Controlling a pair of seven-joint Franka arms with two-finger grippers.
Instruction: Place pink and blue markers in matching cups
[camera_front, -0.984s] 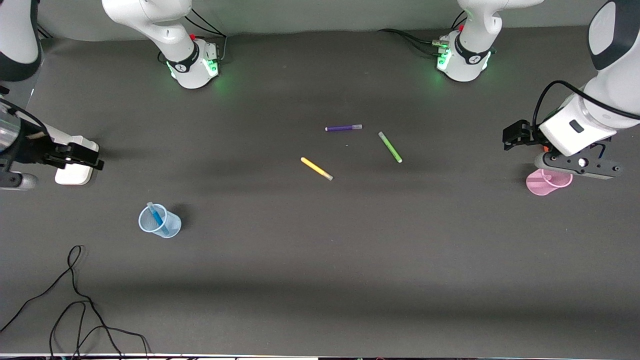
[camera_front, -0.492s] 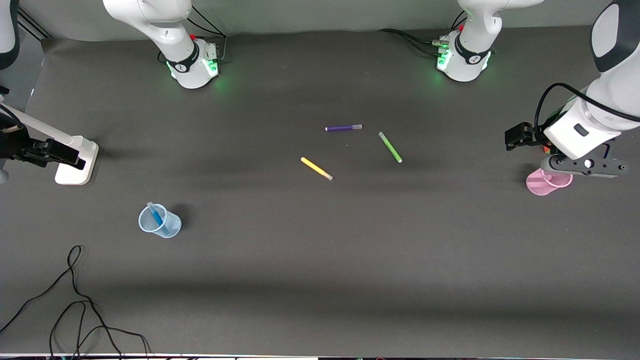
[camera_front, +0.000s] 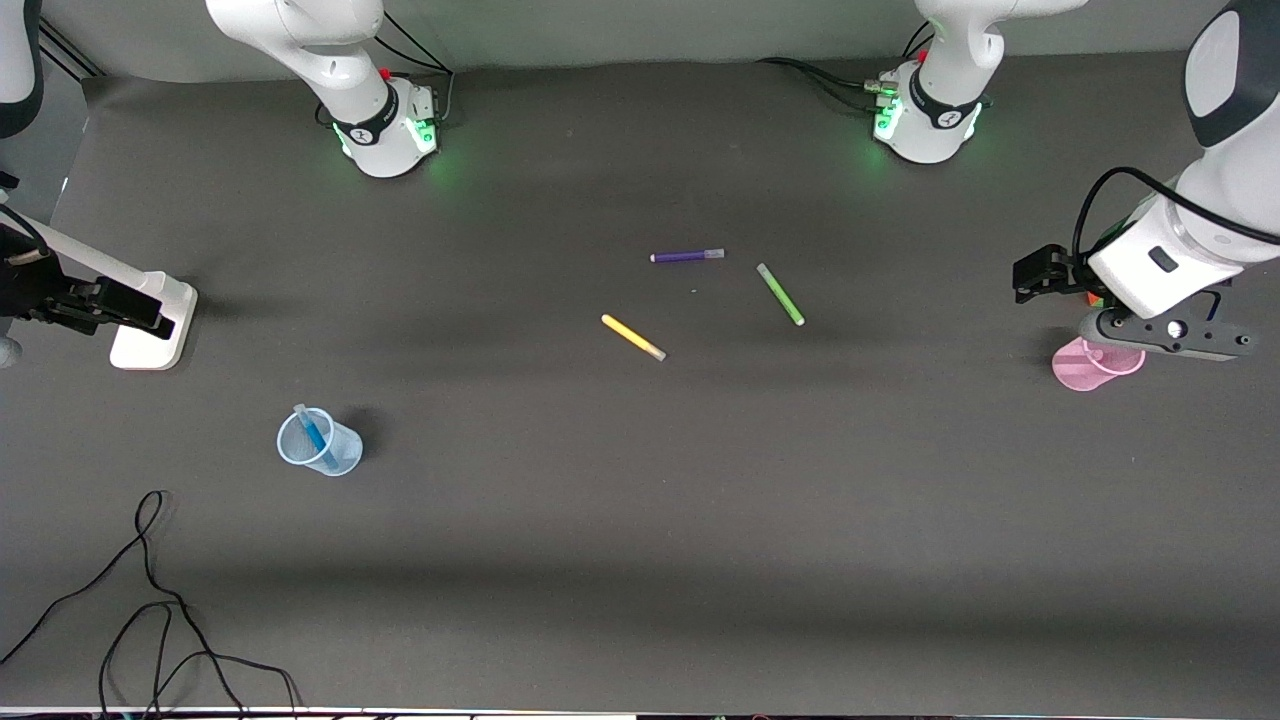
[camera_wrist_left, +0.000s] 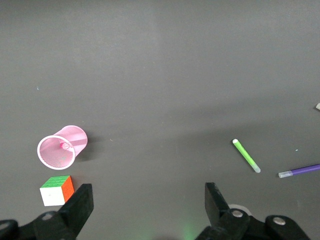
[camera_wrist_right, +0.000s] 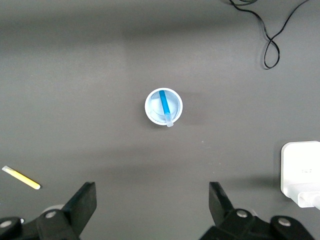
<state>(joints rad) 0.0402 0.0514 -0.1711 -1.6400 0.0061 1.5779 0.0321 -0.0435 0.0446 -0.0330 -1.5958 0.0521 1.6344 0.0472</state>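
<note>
**Spotter:** Toward the right arm's end of the table you have the blue cup (camera_front: 319, 441), upright, with the blue marker (camera_front: 314, 433) leaning inside it, its pale end poking over the rim. Take the yellow marker (camera_front: 633, 337) as your landmark: that cup sits nearer the front camera than it.

**Operator:** And the pink pair?

**Spotter:** The pink cup (camera_front: 1096, 363) stands toward the left arm's end, about level with the yellow marker. In the left wrist view something pink lies inside it (camera_wrist_left: 65, 146); you can't make out for sure that it is the marker. A colour cube (camera_wrist_left: 57, 190) sits just beside the cup.

**Operator:** Grippers?

**Spotter:** Your left gripper (camera_wrist_left: 148, 210) hangs above the pink cup, fingers spread wide, holding nothing. Your right gripper (camera_wrist_right: 152, 207) is up at its own end of the table near the white block (camera_front: 150, 335), fingers equally wide apart and empty.

**Operator:** What changed since a second ago?

**Spotter:** Your right arm has pulled back toward the edge; your left gripper has barely moved. The cups, the yellow marker, the green marker (camera_front: 780, 294) and the purple marker (camera_front: 687, 256) haven't moved.
</note>
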